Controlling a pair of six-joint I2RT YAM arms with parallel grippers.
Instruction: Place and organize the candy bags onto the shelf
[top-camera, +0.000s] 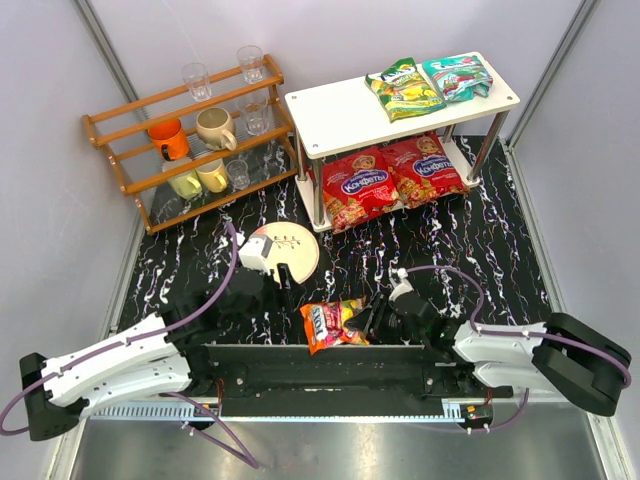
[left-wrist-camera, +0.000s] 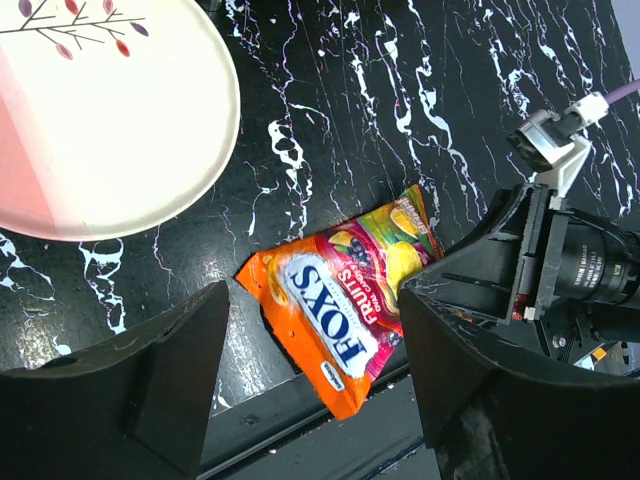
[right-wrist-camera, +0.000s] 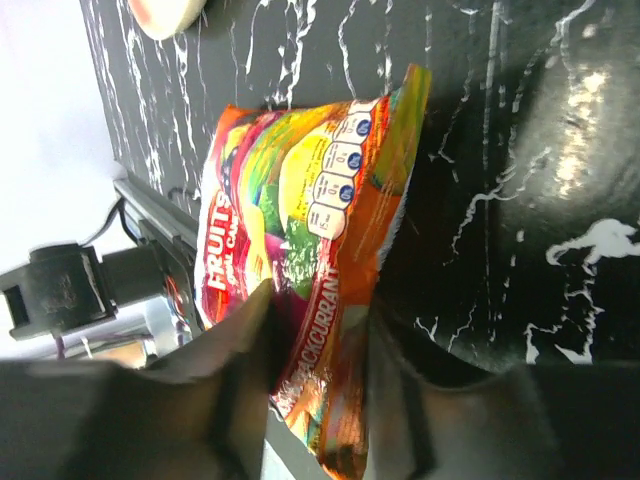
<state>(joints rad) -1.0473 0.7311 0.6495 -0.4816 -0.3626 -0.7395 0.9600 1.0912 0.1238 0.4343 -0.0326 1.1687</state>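
The small orange bag (top-camera: 333, 323) lay face up at the near edge of the bench (top-camera: 480, 250), between the two arms, one corner lapping over the black rail (top-camera: 300, 357) there. The other four bags were already on the shelf (top-camera: 340, 110): the two red bags (top-camera: 357, 183) on the lower tier, the yellow-green bag (top-camera: 405, 88) and the teal bag (top-camera: 457, 75) on top.

The orange bag's long axis ran roughly along the near edge, its right end angled a little toward the shelf and its logo reading across that line.

The right fingers (right-wrist-camera: 318, 310) straddled that right end with the foil bunched between them; whether they were already biting I could not tell. The left fingers (left-wrist-camera: 312, 300) hung apart above the bag, holding nothing, with the plate (left-wrist-camera: 110, 120) just beyond them.

By its look the packet was light, soft and crinkly, with a glossy skin likely to slip, and loose sweets inside would probably shift and let it sag from one end. A firm pinch on the flat sealed end, clear of the lumpy middle, seemed the safest hold; it would probably dangle lengthwise on the way to the shelf
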